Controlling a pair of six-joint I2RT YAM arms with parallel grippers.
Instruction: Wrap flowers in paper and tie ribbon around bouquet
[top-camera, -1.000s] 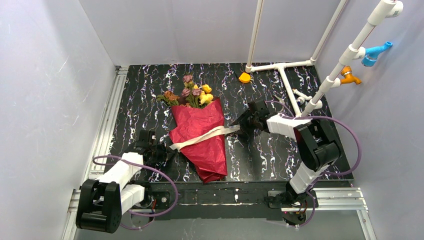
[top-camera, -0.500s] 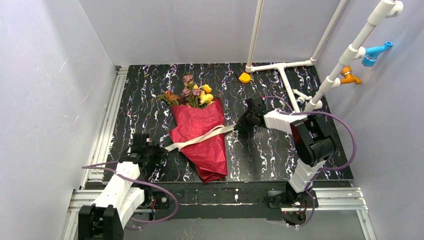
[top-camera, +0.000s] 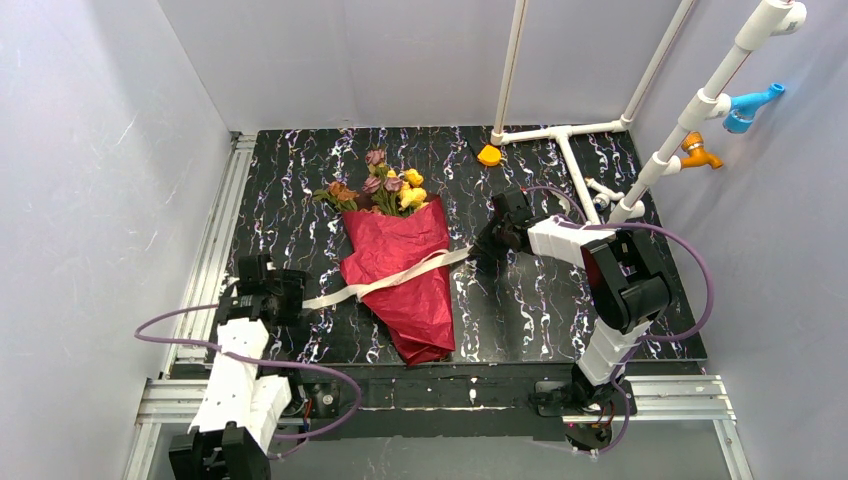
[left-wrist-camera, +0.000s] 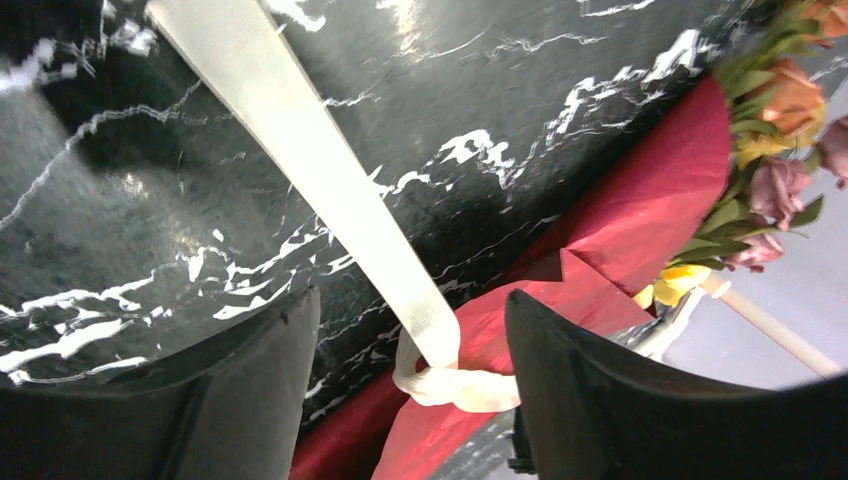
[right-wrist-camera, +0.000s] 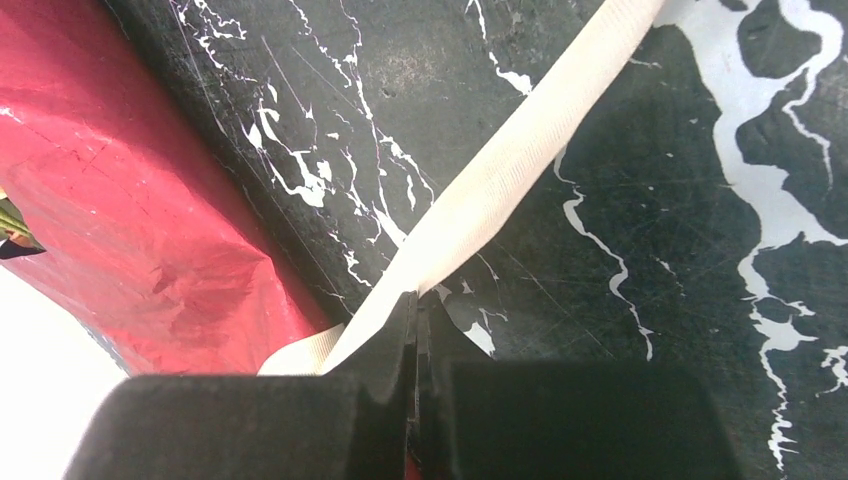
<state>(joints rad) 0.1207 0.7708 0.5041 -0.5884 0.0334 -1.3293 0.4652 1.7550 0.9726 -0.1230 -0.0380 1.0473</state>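
**Ribbon stretched across the wrapped bouquet, one end pinched**

Around the work we see a small orange wedge (top-camera: 489, 155) at the far edge, beside a frame of white pipes (top-camera: 565, 150) that carries a blue fitting (top-camera: 750, 103) and an orange fitting (top-camera: 700, 152). Purple cables (top-camera: 690, 260) loop off both arms. Only the ribbon lies between the arms and the bouquet (top-camera: 420, 320).

The table (top-camera: 300, 180) is glossy black with white marble veins, edged by aluminium rails (top-camera: 215, 230) and closed in by plain pale walls (top-camera: 400, 60).

The bouquet lies near the table's middle, its blooms pointing away from the arms. The flowers (top-camera: 385, 190) poke out of a cone of crinkly dark red paper (top-camera: 385, 245). A flat, woven cream ribbon (top-camera: 400, 275) crosses the cone, and the left wrist view shows a knot (left-wrist-camera: 450, 385) at the paper's edge. The right gripper (right-wrist-camera: 415, 310) is pinched tight on the ribbon. The left gripper (left-wrist-camera: 410, 305) stands with its fingers apart, and the ribbon runs loose between them.
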